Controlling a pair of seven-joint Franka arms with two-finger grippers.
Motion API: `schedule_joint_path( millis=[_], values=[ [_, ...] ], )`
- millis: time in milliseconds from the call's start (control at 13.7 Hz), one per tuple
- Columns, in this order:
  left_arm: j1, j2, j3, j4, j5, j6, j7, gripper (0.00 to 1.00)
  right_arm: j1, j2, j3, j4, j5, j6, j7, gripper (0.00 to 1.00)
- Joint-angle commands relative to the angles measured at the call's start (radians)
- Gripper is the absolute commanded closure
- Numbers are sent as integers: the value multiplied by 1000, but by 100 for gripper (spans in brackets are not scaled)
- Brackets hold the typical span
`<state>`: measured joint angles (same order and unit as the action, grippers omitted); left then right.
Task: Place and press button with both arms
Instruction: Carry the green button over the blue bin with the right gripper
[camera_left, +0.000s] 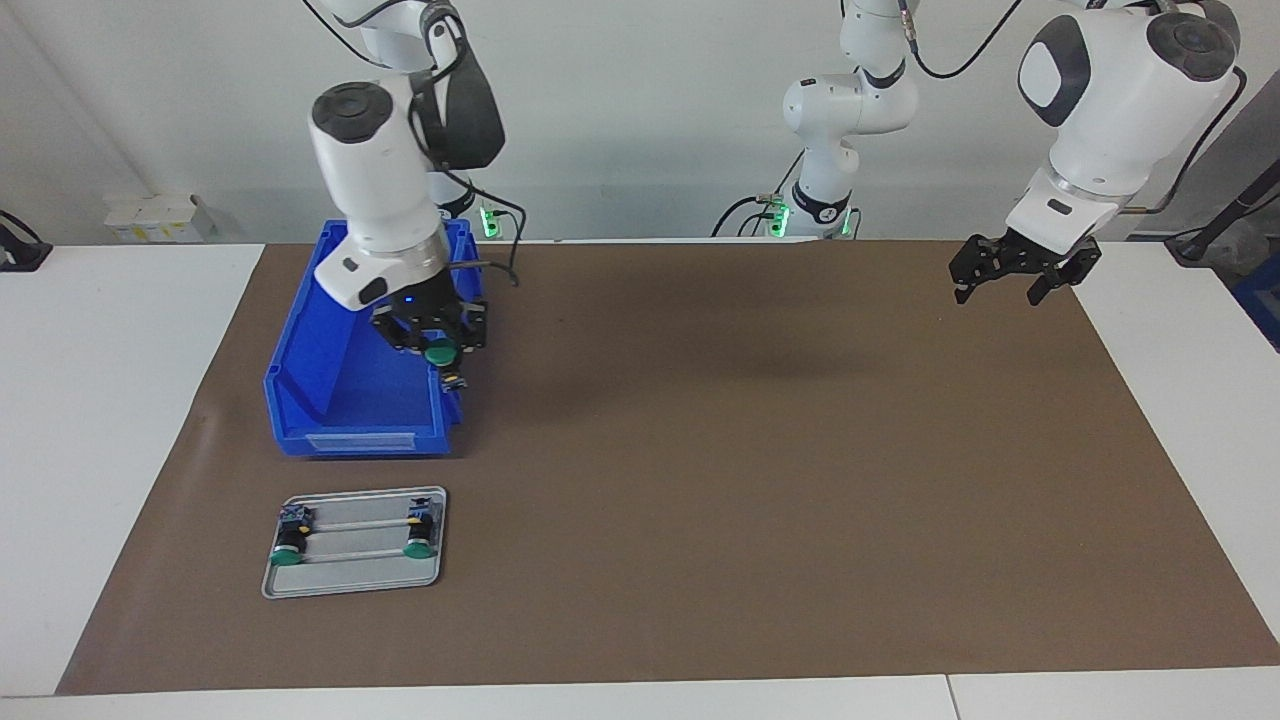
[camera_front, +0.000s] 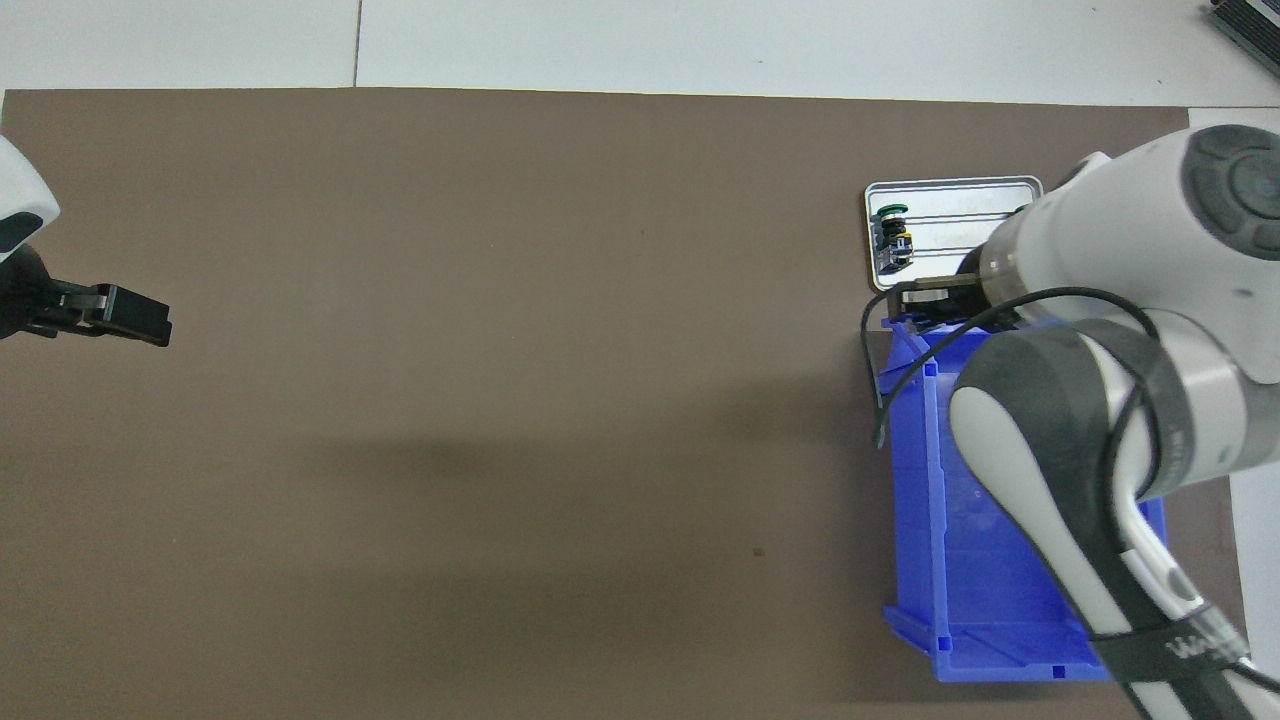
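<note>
A green-capped button (camera_left: 436, 353) hangs in the air with my right gripper (camera_left: 441, 362) shut on it. The cap faces away from the robots, over the wall of the blue bin (camera_left: 340, 400) that faces the table's middle. Two more buttons (camera_left: 287, 556) (camera_left: 419, 547) lie in the grey metal tray (camera_left: 350, 585). From overhead one tray button (camera_front: 893, 215) shows, and the right arm's wrist covers the other and part of its own gripper. My left gripper (camera_left: 998, 295) hangs open and empty above the mat at the left arm's end (camera_front: 130, 322).
The blue bin (camera_front: 1000, 600) stands at the right arm's end of the brown mat, with the tray (camera_front: 950, 186) just farther from the robots. The right arm's cable loops down beside the bin's wall. White table borders the mat.
</note>
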<state>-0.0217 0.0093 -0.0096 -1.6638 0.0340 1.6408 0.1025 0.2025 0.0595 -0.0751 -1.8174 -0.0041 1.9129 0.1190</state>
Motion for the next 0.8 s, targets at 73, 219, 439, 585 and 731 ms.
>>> schedule_joint_path(
  millis=[73, 219, 439, 585, 731],
  values=[
    [3, -29, -4, -34, 18, 17, -4, 0, -141, -113, 15, -236, 12, 116, -183, 100],
    [3, -29, -4, -34, 18, 17, -4, 0, -173, -176, 14, -388, 12, 205, -228, 100],
    [3, -29, -4, -34, 18, 17, -4, 0, -192, -201, 12, -529, 13, 339, -246, 100],
    [3, -28, -4, -34, 18, 17, -6, 0, -204, -184, 14, -578, 13, 423, -254, 100],
    [3, -29, -4, -34, 18, 17, -4, 0, -207, -156, 14, -598, 16, 474, -248, 100]
  ],
)
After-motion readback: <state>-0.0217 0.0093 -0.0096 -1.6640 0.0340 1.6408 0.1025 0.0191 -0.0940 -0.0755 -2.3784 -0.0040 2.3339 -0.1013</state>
